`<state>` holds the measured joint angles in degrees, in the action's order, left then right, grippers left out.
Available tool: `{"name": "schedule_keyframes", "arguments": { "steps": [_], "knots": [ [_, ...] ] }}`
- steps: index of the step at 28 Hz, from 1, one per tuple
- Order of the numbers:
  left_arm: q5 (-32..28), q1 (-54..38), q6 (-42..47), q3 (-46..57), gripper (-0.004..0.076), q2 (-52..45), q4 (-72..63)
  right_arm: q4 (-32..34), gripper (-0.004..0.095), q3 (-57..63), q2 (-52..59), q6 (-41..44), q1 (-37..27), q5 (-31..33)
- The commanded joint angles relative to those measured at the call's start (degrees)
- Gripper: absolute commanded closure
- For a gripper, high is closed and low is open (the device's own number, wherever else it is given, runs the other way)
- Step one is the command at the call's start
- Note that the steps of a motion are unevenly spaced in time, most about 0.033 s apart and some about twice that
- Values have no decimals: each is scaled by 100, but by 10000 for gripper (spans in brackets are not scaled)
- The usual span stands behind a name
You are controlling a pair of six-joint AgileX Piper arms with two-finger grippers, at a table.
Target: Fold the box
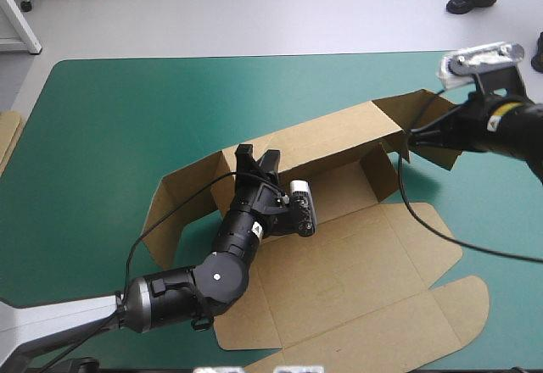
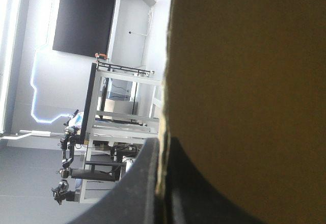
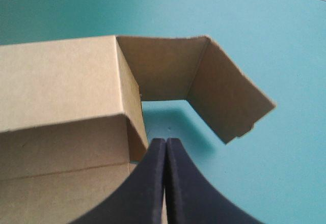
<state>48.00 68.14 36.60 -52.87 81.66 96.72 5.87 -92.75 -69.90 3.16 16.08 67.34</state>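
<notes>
left gripper clamped on the half-raised box

the brown box (image 1: 339,280) lies at the middle of the teal-green surface (image 1: 127,119), reaching toward the near edge. its wide lid panel and rounded flaps lie flat on the near side. the long far wall stands up, and shorter walls angle off at both ends.

the left gripper (image 1: 257,157) reaches over the box floor to the far wall. its black fingers pinch that wall's top edge. in the left wrist view the board (image 2: 244,81) runs edge-on between the two fingers, which are pressed tight on it (image 2: 163,150).

the right gripper (image 1: 407,141) sits at the box's right end, where the end wall meets an outward-angled flap. in the right wrist view its fingers are all but together (image 3: 166,141), with nothing between them. the flap stands open just ahead.

a strip of more board (image 1: 7,131) shows at the surface's left edge.
</notes>
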Motion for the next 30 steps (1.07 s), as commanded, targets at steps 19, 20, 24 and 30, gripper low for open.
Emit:
{"name": "schedule_keyframes", "arguments": {
  "steps": [19,20,24,30],
  "knots": [
    [100,51,140,-62,734,-173,128,-1202,923,-2527,-3015,-643,-1419,92],
    [87,51,140,4,734,-173,127,-1216,923,-2527,-3060,-658,-1419,13],
    [122,51,140,348,734,-173,193,-1264,923,-2527,-3267,-677,-1419,-36],
    [153,51,191,466,734,-173,306,-1673,923,-2527,-3532,-832,-1419,-55]
  ]
}}
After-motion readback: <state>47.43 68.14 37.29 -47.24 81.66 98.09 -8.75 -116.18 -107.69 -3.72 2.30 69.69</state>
